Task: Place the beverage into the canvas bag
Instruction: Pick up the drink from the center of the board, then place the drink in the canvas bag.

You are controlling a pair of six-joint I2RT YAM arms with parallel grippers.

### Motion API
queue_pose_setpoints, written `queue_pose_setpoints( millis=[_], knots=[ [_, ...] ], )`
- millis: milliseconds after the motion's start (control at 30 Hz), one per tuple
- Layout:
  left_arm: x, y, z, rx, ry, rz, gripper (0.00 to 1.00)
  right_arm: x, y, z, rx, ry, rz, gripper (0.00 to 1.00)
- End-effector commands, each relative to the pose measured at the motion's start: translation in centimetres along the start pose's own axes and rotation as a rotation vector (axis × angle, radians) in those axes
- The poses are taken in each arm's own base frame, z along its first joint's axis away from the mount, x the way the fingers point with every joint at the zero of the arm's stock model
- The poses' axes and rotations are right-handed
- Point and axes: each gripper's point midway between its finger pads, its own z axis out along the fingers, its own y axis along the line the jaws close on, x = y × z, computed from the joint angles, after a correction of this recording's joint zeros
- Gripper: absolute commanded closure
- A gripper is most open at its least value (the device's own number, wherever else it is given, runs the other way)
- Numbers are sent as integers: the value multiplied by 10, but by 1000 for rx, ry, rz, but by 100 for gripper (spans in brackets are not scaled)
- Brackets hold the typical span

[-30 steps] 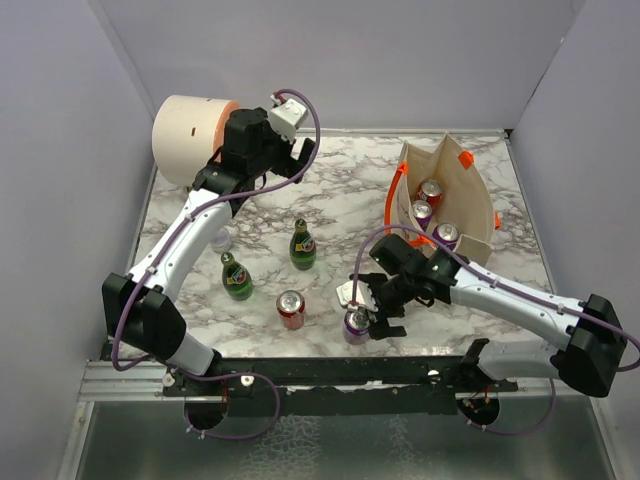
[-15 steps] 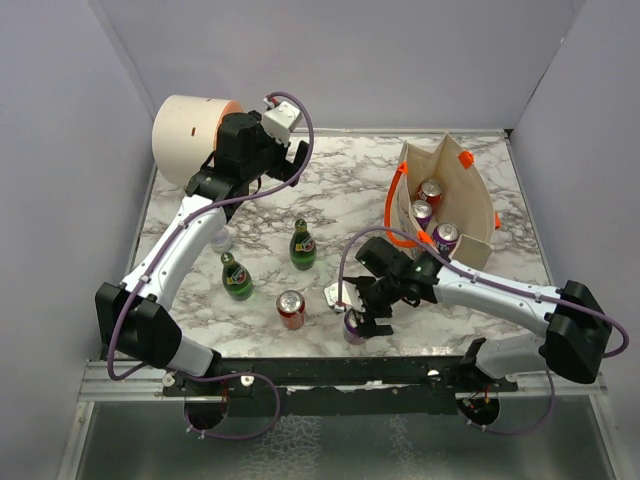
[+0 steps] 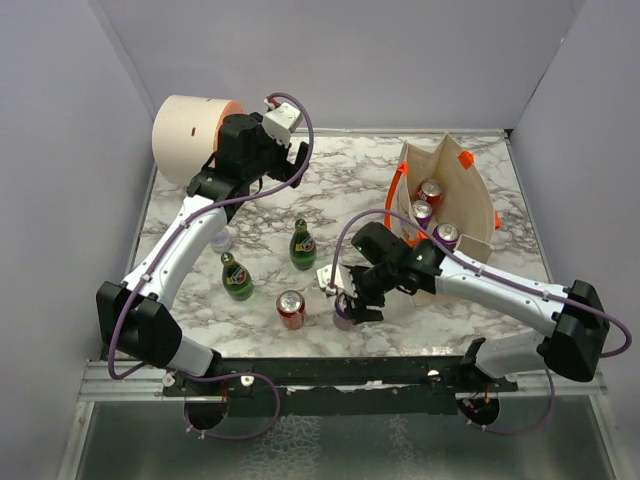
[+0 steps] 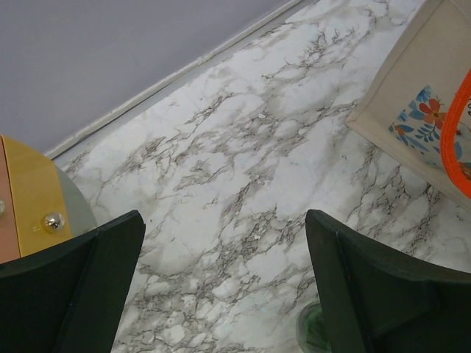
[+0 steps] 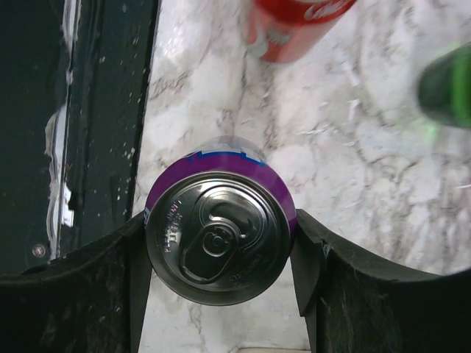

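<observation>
Purple around its side and silver on top, the purple can (image 5: 218, 243) is held just above the marble counter (image 3: 350, 200), close to the near edge. The right pincer (image 5: 221, 220) has closed on it and is lifting it. In the right wrist view, both dark fingers (image 5: 110, 287) are pressing against opposite sides of the can, so it is gripping the can while the can is being lifted off the counter.

A red can (image 3: 290, 308) is standing just to the left of the purple can, and two green bottles (image 3: 302, 245) are standing farther back.

The canvas bag (image 3: 480, 235) is sitting open at the far right of the counter, apart from the purple can, with its orange handles (image 3: 463, 158) showing. Three cans (image 3: 430, 190) are already sitting inside it.

The left pincer (image 4: 224, 217) is hanging over the far part of the counter beside a beige drum (image 3: 190, 135). Its jaws are standing wide apart and holding nothing.
</observation>
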Motion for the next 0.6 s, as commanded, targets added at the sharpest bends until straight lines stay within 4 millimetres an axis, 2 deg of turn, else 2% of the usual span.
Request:
queue_pose_setpoints(
  millis=[0, 200, 333, 467, 567],
  knots=[
    [-10, -1, 4, 21, -39, -12, 7, -56, -24, -36, 129, -125, -1, 61],
    [-17, -2, 8, 33, -55, -16, 7, -88, -48, -80, 294, -181, 34, 65],
    [-25, -10, 9, 76, -80, -34, 7, -105, -68, -117, 429, -219, 59, 65],
    [-32, -9, 12, 75, -97, -60, 7, -111, -88, -158, 573, -253, 125, 66],
    [-38, -9, 15, 79, -108, -72, 7, -102, -108, -193, 684, -274, 202, 66]
  ],
)
